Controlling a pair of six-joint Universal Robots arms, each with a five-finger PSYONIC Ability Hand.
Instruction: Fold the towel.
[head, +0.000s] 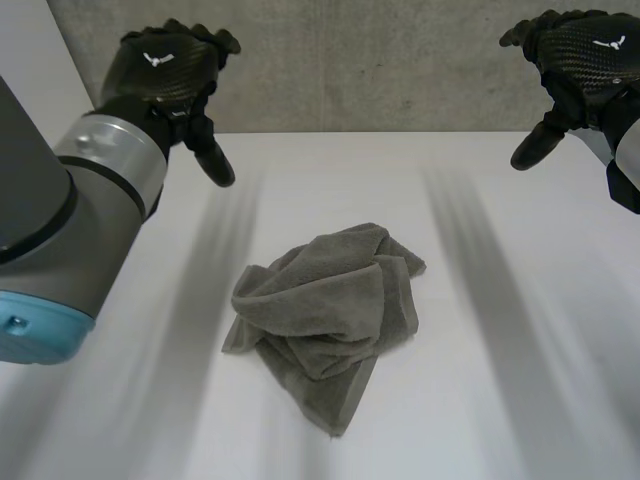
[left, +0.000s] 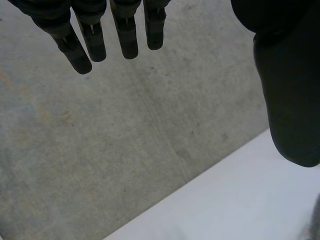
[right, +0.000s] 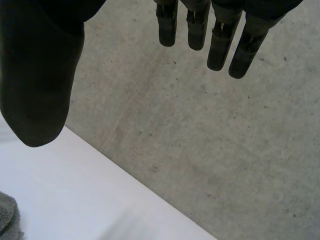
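Your grey towel (head: 325, 315) crumpled at centre of table (head: 530, 400), left hand (head: 165, 65) and right hand (head: 585, 50) raised toward the far edge, well clear of it either side, fingers on both straight, holding nothing.

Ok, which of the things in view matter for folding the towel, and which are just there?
For the job:
- towel, crumpled in the middle of the table
- left hand, open, clear of the towel
- right hand, open, also clear of it

Just there:
- table, white
- concrete wall behind it
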